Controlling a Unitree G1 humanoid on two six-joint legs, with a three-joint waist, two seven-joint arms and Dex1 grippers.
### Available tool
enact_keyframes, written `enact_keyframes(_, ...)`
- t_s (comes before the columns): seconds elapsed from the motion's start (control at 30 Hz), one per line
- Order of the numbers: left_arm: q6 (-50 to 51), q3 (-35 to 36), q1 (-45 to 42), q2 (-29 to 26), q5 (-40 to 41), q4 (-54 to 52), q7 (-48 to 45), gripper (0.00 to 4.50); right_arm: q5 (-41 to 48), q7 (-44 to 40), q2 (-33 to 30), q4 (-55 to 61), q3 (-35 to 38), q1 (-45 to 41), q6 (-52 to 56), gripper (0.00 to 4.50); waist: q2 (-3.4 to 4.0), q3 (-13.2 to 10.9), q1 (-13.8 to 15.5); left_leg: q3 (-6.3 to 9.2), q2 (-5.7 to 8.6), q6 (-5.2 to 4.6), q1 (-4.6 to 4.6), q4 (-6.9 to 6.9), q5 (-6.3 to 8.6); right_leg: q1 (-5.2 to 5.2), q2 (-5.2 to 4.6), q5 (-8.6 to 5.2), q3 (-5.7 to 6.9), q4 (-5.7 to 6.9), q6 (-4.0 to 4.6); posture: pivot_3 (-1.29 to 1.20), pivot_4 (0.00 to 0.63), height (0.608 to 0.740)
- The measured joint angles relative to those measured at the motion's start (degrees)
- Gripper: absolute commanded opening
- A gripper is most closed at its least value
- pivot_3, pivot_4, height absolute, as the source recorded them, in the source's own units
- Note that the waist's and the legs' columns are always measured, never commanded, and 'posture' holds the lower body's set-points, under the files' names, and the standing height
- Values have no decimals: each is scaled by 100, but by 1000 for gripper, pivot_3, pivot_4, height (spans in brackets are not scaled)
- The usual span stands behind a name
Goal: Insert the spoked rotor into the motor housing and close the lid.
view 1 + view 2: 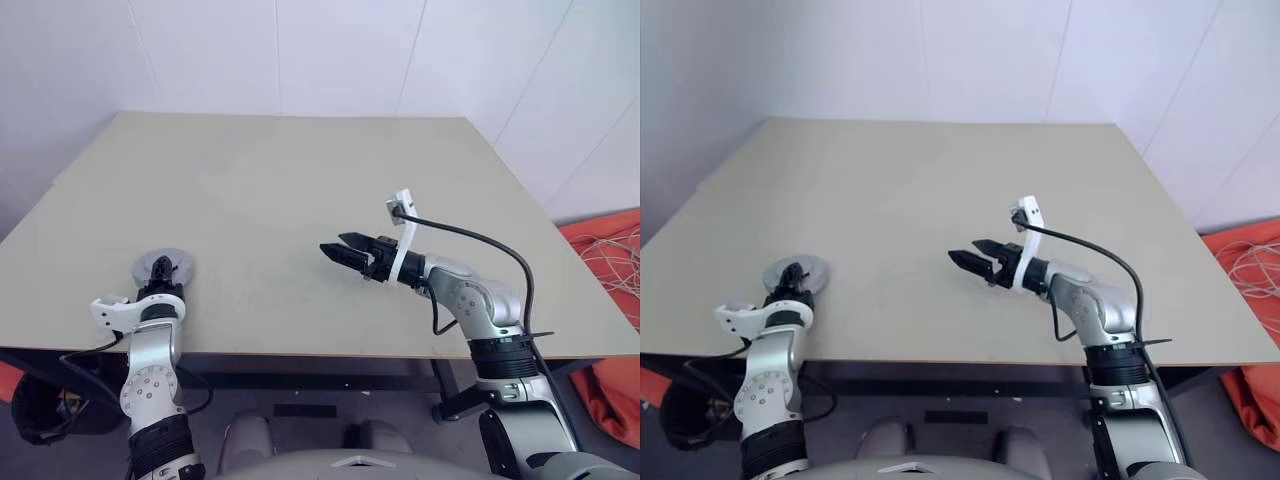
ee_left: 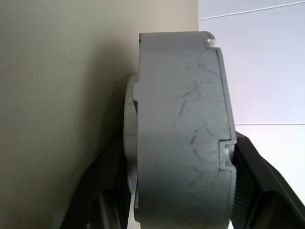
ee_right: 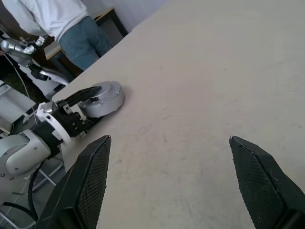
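Closest to the lens, in the left wrist view, a grey round casing (image 2: 181,129) sits between the two black fingers (image 2: 102,191) of the left gripper (image 1: 160,272), one finger on each side of it. Whether those fingers press on it or have just let go I cannot tell. From the head views this is the motor housing, resting on the table (image 1: 300,200) by the near left edge, right at that gripper's tips, with its upper face looking flat and closed.

Off to the housing's right and well apart from it, the right gripper (image 1: 345,252) hangs just above bare tabletop with its fingers spread wide and nothing between them.

My reading is that the assembly is at or near its end, with the lid seemingly on. To finish well, the left gripper should open fully and back straight away from the housing, without dragging it toward the nearby table edge.

Hard to make out: the rotor and windings are hidden inside the casing, and the seam between lid and cup is too small to judge. A person (image 3: 62,24) stands beyond the table in the right wrist view, cut off at the frame.
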State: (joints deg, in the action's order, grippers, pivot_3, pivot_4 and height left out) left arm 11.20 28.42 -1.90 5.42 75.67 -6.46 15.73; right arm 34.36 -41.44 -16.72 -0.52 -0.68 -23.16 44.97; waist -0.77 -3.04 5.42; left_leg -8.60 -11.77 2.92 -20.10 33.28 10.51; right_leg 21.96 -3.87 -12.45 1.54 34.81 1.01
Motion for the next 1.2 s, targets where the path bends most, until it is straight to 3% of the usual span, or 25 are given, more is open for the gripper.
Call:
enact_keyframes(0.1, 9, -84, 98, 0, 6, -235, 132, 4363, -46, -1, 2, 0, -2, 1, -2, 4500, 0, 1, -2, 0, 0, -2, 1, 0, 1, 0, 0, 0, -1, 0, 0, 0, 0, 740)
enact_keyframes(0.13, 16, -116, 148, 0, 7, -335, 210, 4438, -55, -2, 4, 0, -2, 1, -3, 4500, 0, 1, -6, -1, -1, -3, 1, 0, 2, 0, 0, 0, -2, 0, 0, 0, 0, 740)
enact_keyframes(0.57, 124, -521, 1263, -46, 251, -1748, 1481, 4438, -221, -86, 19, -176, -12, -26, -123, 4500, 2, 5, -49, -7, -1, -11, 3, -1, 7, -8, 18, -4, -6, -4, 2, 0, 0, 740)
enact_keyframes(0.83, 387, -809, 2258, -80, 1042, -2627, 1994, 4438, -279, -122, 24, -316, -24, -58, -137, 4500, 43, 42, -115, -9, 0, -28, 3, 0, 17, -11, 15, -6, -11, -11, -1, 0, 0, 740)
enact_keyframes(1.03, 1315, -1368, 2512, -984, 1690, -2706, 1634, 4438, -289, -208, 60, -317, -145, -93, -136, 4500, 55, 51, 19, -3, 5, -36, 4, 10, 22, -9, 19, -9, -10, -12, -8, 0, 0, 740)
enact_keyframes(1.2, 1746, -1761, 2237, -1744, 1306, -2751, 495, 4438, -290, -245, 12, -244, -190, -6, -157, 4500, 37, 57, -10, 4, -6, -31, 13, 10, 19, -6, 41, -9, -12, -11, -8, 0, 0, 740)
